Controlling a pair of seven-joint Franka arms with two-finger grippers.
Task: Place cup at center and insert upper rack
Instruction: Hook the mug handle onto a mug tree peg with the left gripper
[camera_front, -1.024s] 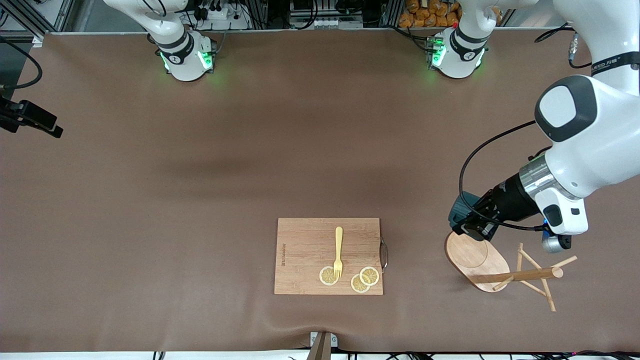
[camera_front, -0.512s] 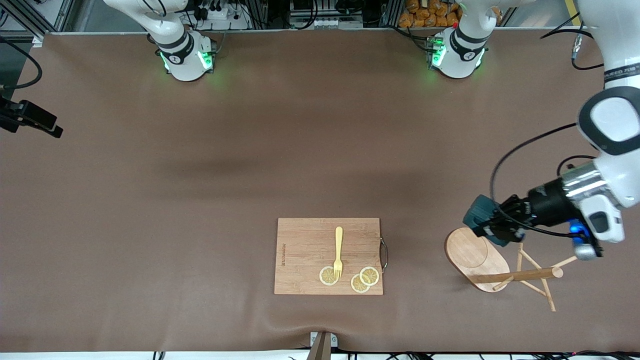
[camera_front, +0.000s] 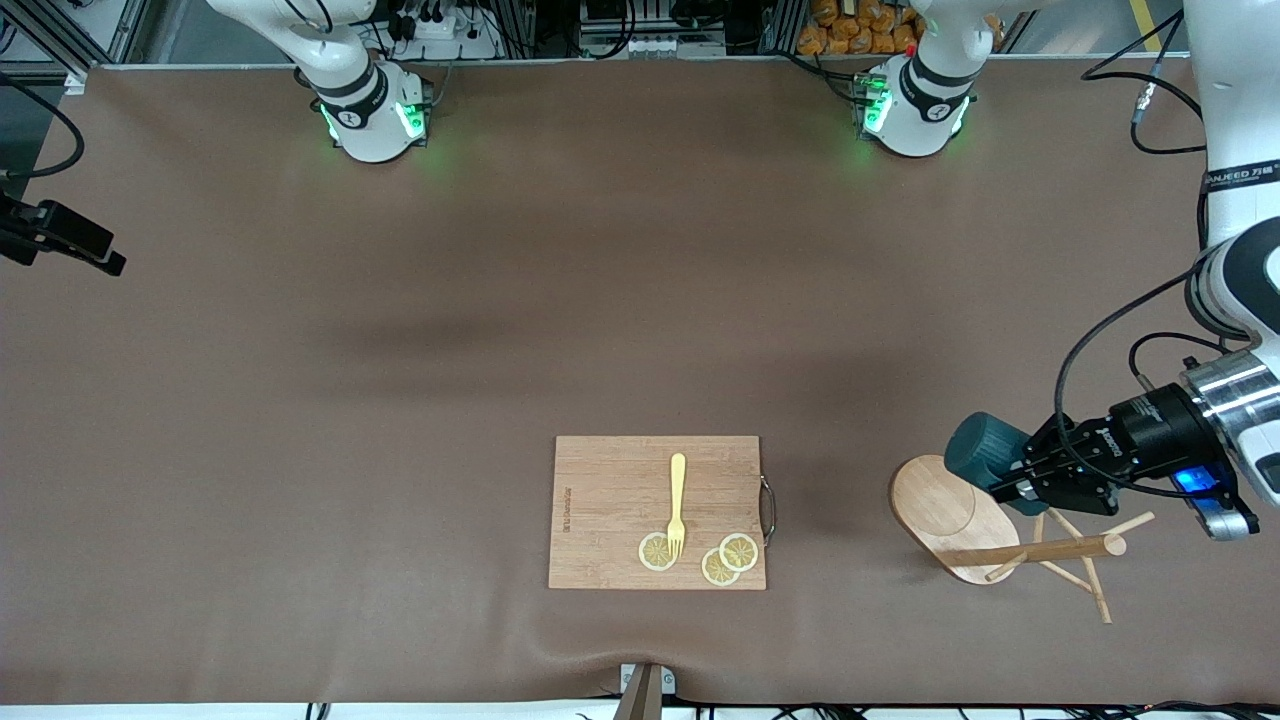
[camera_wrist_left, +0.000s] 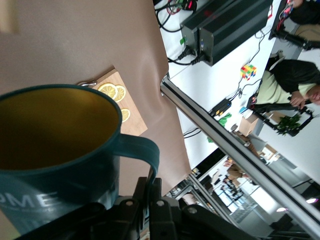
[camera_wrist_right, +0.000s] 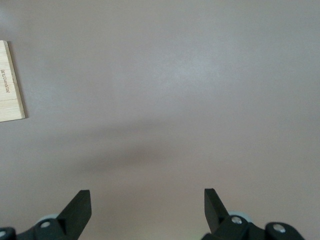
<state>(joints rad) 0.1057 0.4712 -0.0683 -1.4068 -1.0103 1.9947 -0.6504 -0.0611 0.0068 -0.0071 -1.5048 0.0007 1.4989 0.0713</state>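
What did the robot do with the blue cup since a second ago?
The left gripper, shut on the cup, carried it toward the left arm's end of the table, over the fallen upper rack. The rack, cutting board, fork and lemon slices stayed put.

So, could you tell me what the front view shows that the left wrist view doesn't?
Front view only: the mug tree lying on its side, the fork, and the left gripper over the tree's base. Left wrist view only: the cup's yellow inside and the fingers shut on its handle. Both: the cup, cutting board and lemon slices.
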